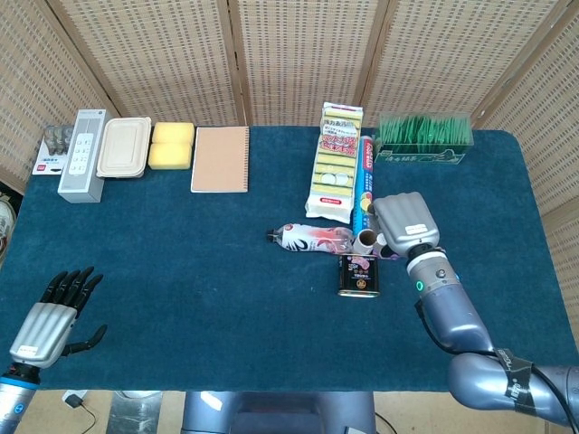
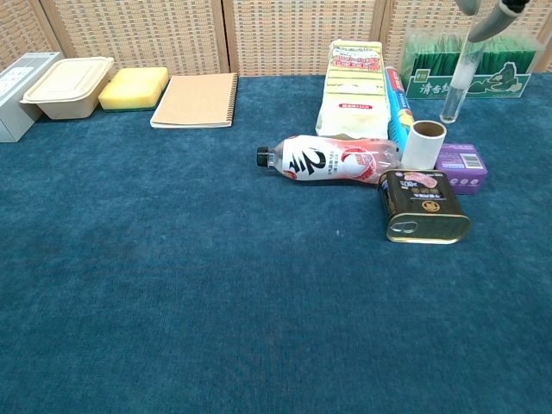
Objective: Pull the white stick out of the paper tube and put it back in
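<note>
The paper tube (image 2: pixel 424 144) stands upright between the lying bottle and the purple box; in the head view the paper tube (image 1: pixel 366 240) shows just left of my right hand. My right hand (image 1: pixel 406 223) hovers over that spot and pinches the top of the white stick (image 2: pixel 457 82). The stick hangs nearly upright in the air, fully out of the tube, its lower end up and to the right of the tube's mouth. Only my right hand's fingers (image 2: pixel 498 12) show at the top edge of the chest view. My left hand (image 1: pixel 50 318) rests open at the near left table edge, holding nothing.
A bottle (image 2: pixel 332 159) lies left of the tube, a tin can (image 2: pixel 423 205) in front, a purple box (image 2: pixel 461 162) to its right. Behind stand a yellow pack (image 2: pixel 358 79), blue roll (image 2: pixel 398 102) and green box (image 2: pixel 470 69). A notebook (image 1: pixel 220 159), sponge (image 1: pixel 172 146), lunch box (image 1: pixel 124 148) and power strip box line the back left.
</note>
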`<state>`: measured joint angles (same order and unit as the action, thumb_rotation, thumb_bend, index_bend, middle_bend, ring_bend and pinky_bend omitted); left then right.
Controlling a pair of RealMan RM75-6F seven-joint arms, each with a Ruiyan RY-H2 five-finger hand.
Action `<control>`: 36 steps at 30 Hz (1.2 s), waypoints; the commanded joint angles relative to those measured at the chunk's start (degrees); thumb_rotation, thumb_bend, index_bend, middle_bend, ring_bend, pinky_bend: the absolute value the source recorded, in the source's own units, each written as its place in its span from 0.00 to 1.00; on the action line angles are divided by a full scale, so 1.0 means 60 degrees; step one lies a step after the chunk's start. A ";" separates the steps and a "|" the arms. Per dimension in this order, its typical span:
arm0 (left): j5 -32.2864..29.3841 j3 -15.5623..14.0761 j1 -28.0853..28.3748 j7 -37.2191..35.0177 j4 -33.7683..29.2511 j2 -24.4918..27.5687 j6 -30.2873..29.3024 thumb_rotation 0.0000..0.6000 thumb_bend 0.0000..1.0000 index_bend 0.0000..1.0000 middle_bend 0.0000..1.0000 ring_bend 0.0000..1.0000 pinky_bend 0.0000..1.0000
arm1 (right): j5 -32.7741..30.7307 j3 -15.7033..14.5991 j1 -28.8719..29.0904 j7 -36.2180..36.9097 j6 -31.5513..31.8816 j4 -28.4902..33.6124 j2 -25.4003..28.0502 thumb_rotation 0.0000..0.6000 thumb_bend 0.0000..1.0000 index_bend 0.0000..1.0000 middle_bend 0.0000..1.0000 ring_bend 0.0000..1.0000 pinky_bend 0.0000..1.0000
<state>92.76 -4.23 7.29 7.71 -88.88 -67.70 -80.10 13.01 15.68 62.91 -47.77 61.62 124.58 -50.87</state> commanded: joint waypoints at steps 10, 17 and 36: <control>-0.0021 0.0004 0.0005 0.0009 -0.0002 -0.0001 0.0015 0.57 0.31 0.01 0.00 0.00 0.04 | -0.0333 -0.0224 0.0493 0.0066 -0.0117 -0.0124 -0.0158 1.00 0.38 0.82 0.95 1.00 0.96; -0.0028 0.0010 0.0005 -0.0004 -0.0004 0.0007 0.0007 0.57 0.31 0.01 0.00 0.00 0.04 | -0.0439 -0.0319 0.0666 0.0215 -0.0090 -0.0206 -0.0379 1.00 0.38 0.82 0.95 1.00 0.96; -0.0029 0.0015 0.0014 -0.0066 0.0017 0.0024 0.0006 0.58 0.31 0.01 0.00 0.00 0.04 | -0.0750 -0.0456 0.1134 0.0458 -0.0050 -0.0771 -0.0906 1.00 0.38 0.82 0.95 1.00 0.96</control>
<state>92.59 -4.15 7.38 7.31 -88.78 -67.55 -80.08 8.84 13.08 69.49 -45.12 61.49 120.51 -55.92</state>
